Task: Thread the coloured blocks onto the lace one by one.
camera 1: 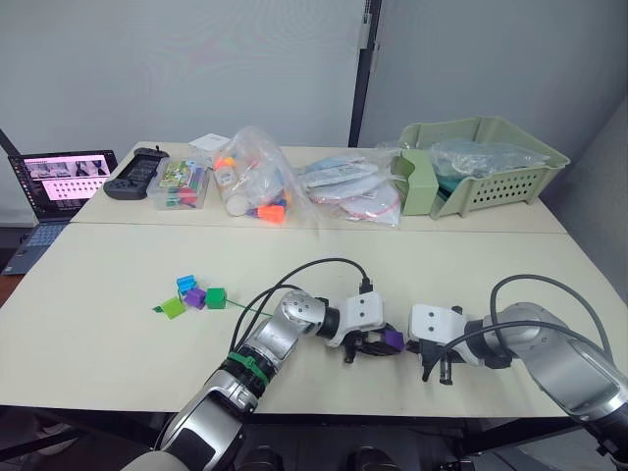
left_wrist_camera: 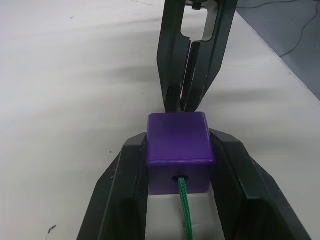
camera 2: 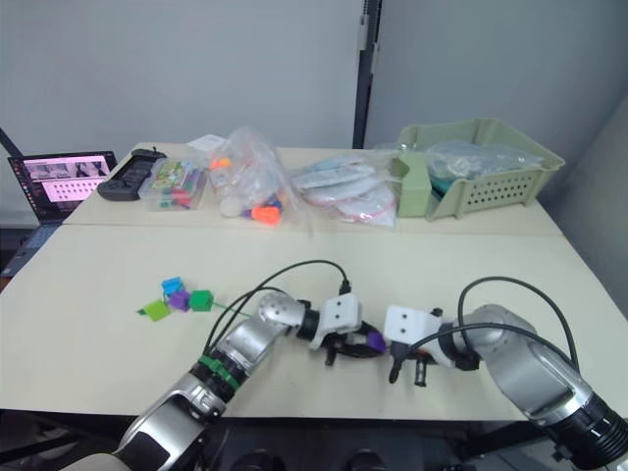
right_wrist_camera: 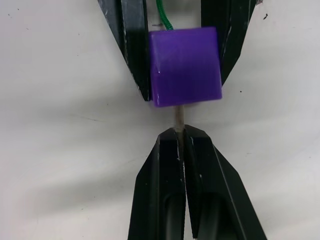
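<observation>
Lace (left_wrist_camera: 184,210) inside the purple block (left_wrist_camera: 177,150) hidden (tip (right_wrist_camera: 178,118) barely out).

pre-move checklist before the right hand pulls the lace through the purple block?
1. Left hand clamped on purple block: ok.
2. Lace enters the block's hole: ok.
3. Stiff tip out the far side: ok.
4. Right hand shut on the tip: ok.
5. Tip in line with the hole, not bent: ok.
6. Slack in the lace behind the block: cannot tell.
</observation>
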You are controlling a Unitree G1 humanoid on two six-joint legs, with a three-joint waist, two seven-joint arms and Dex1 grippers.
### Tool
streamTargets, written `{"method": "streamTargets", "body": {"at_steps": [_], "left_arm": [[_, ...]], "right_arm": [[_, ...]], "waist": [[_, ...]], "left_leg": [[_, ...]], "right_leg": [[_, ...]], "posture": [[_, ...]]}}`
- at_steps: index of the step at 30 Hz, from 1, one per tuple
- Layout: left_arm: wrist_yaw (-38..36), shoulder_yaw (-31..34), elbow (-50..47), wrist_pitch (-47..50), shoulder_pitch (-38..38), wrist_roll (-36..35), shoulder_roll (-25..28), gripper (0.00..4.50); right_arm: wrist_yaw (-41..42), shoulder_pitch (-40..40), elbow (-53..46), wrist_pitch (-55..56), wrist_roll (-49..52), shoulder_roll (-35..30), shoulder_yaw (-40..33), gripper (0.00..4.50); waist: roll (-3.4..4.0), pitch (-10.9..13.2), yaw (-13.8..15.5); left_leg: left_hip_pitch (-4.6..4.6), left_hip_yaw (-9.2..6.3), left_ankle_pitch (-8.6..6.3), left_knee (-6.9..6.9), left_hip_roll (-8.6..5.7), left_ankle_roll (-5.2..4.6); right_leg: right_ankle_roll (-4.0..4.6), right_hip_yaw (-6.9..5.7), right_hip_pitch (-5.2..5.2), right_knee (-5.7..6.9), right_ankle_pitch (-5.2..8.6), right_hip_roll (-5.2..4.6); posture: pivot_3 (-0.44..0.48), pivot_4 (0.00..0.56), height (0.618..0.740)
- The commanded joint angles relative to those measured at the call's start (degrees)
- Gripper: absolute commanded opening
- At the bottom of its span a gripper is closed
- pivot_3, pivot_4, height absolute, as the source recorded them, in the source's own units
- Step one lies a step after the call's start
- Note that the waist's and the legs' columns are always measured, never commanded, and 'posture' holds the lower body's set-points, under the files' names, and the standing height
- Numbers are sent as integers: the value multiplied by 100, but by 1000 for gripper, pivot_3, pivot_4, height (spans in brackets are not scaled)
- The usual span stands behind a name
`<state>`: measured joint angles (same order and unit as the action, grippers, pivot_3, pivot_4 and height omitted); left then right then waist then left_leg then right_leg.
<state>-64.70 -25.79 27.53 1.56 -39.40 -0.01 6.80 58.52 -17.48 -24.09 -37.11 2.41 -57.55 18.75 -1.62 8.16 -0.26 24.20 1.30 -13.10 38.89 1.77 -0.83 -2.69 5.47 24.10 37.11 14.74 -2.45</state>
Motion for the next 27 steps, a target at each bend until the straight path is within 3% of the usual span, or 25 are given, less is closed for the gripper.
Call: {"method": "streamTargets", "body": {"at_steps": [1, 12, 17, 27], "left_arm": [[41, 327, -188, -151, -39, 0, 458, 1204], [-1040, 973, -439, -332, 203, -520, 2228, 1204], [-1216, 1302, 292, -752, 237, -484, 2942, 1204], [-1338, 1680, 1141, -1290, 262, -462, 3560, 1204]], "right_arm": [[14, -41, 39, 20, 3, 11, -171, 0], [162, -278, 283, 166, -18, 193, -69, 0], [224, -353, 370, 231, -42, 250, -48, 0], [314, -452, 450, 316, -46, 341, -29, 0]], "waist": [[0, 0, -20], [2, -1, -69], [1, -1, -62], [3, -2, -85]], "left_leg": [[0, 0, 0, 0, 1, 0], [-6, 3, 0, -2, 8, 0], [-6, 5, 0, -1, 9, 0], [-9, 9, 0, -3, 14, 0]], "right_leg": [[0, 0, 0, 0, 0, 0], [5, -1, 2, 6, -3, 4], [5, -3, 2, 5, -3, 3], [6, -5, 6, 11, -3, 4]], "posture": [[0, 150, 734], [0, 150, 734], [0, 150, 734], [0, 150, 734]]}}
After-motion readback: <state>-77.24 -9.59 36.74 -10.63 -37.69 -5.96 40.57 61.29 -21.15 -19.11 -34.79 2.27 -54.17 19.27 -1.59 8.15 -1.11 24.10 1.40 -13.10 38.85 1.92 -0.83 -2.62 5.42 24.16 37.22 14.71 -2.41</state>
